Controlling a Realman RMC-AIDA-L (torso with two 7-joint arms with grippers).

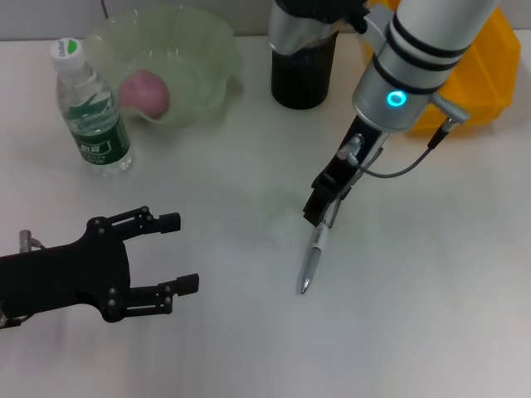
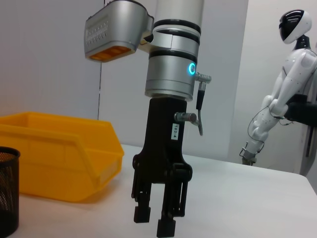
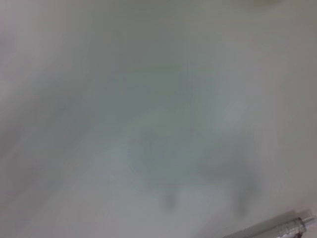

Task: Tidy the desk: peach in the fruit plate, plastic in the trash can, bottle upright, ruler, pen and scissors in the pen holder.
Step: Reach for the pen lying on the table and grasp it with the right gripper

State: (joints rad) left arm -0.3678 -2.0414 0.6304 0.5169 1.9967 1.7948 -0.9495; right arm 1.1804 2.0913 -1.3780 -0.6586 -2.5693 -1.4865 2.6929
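The pen (image 1: 313, 259) lies flat on the white surface (image 1: 249, 166) a little right of centre in the head view, its silver tip pointing toward the lower edge of the frame and its lighter upper end reaching up under the right hand (image 1: 318, 209). It is a slim, stiff, light thing with a smooth metal barrel, so it will likely roll or skate if nudged from one side; my judgement is that the safest hold is across the barrel near its upper, lighter section, with the fingers closing squarely from both sides.

The right hand hangs over that upper end, pointing steeply down, its dark fingertips at or just above the pen's top. From the left wrist view the same hand (image 2: 159, 218) shows its two fingers parted with a gap between them, so it is released and grasping nothing. Whether the tips already touch the pen cannot be told. In the right wrist view only a silver stretch of the pen (image 3: 277, 228) shows at the lower right corner.

The left hand (image 1: 170, 253) hovers at the lower left of the head view, fingers spread, holding nothing.

The black mesh pen holder (image 1: 303, 75) stands at top centre, well apart from the pen. The peach (image 1: 145, 91) already sits in the green fruit plate (image 1: 207, 50), and the bottle (image 1: 90, 112) stands upright at upper left.
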